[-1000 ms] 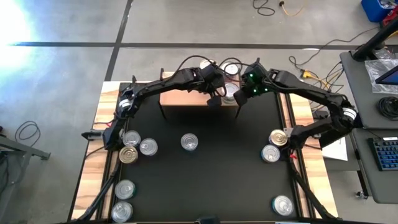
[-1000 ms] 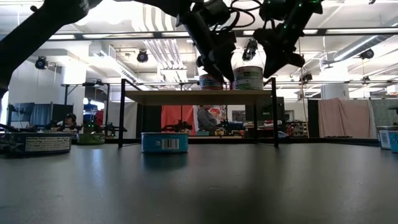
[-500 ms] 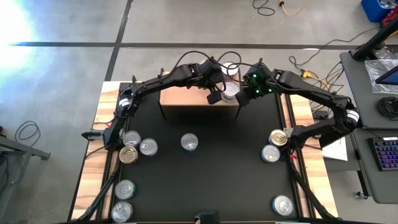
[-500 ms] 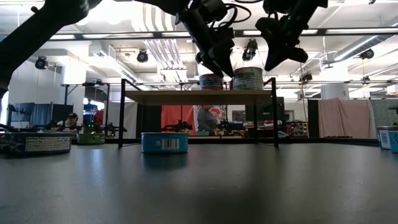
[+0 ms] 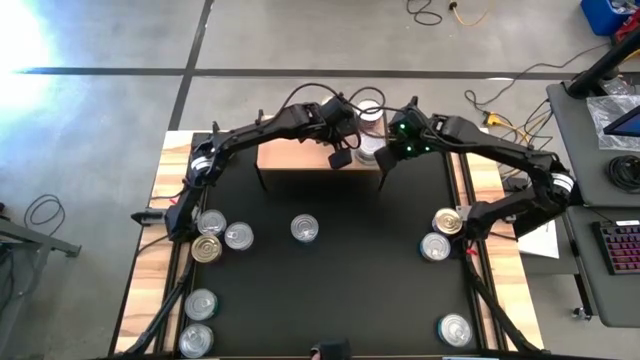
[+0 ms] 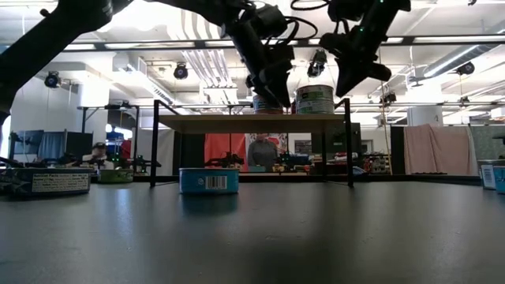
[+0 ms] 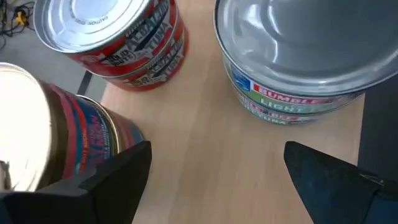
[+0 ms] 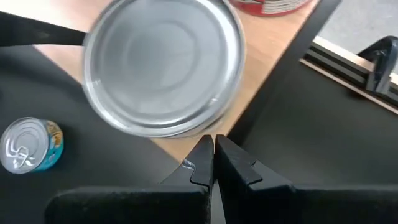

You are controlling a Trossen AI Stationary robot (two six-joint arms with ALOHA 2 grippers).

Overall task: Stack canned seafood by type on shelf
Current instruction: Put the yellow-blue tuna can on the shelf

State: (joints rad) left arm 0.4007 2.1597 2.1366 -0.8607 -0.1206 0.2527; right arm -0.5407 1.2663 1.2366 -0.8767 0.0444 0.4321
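- The left end effector (image 5: pixel 341 157) hangs over the right part of the shelf (image 5: pixel 290 158), its fingers (image 7: pixel 118 180) spread wide with nothing between them; bare shelf wood shows in the gap.
- The right end effector (image 5: pixel 385 160) hovers at the shelf's right end, fingers (image 8: pixel 205 163) pressed together and empty.
- Between the two end effectors stands a stack of green-labelled tins (image 6: pixel 315 100) on the shelf; a red-labelled stack (image 7: pixel 118 38) stands near it, and a blue-and-red tin (image 7: pixel 56 146) just beside the left end effector.
- On the black mat (image 5: pixel 350 270) lie loose tins: one in the middle (image 5: pixel 305 228), a cluster at the left (image 5: pixel 212 236), more at the right (image 5: pixel 441 233).
- The wooden counter (image 5: pixel 150 260) carries the mat.
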